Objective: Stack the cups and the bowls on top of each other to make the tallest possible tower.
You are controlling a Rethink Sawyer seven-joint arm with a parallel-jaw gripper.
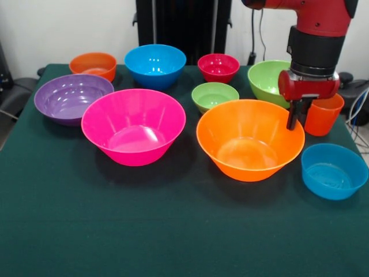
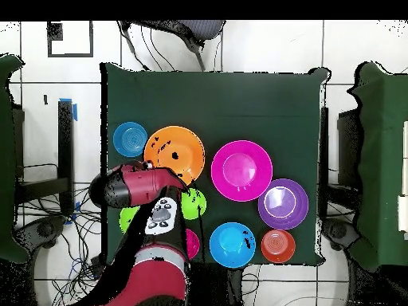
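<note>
The orange cup [image 1: 324,115] stands upright at the right, between the medium green bowl [image 1: 265,81] and the small blue bowl [image 1: 334,171]. My gripper [image 1: 297,118] hangs just left of the cup, over the far right rim of the large orange bowl [image 1: 249,138]. Whether it touches the cup is unclear. The large pink bowl [image 1: 134,126] sits at centre left, with the purple bowl [image 1: 72,98] beside it. Along the far side are a small orange bowl [image 1: 94,64], a blue bowl [image 1: 154,64], a red bowl [image 1: 218,67] and the medium green bowl [image 1: 214,95]. All stand apart, none stacked. In the overhead view the arm [image 2: 135,187] hides the cup.
The dark green cloth [image 1: 173,231] covers the table, with open room along its near side in the front view. A chair [image 2: 177,30] stands beyond one table edge and cables [image 2: 80,239] lie on the floor beside the arm.
</note>
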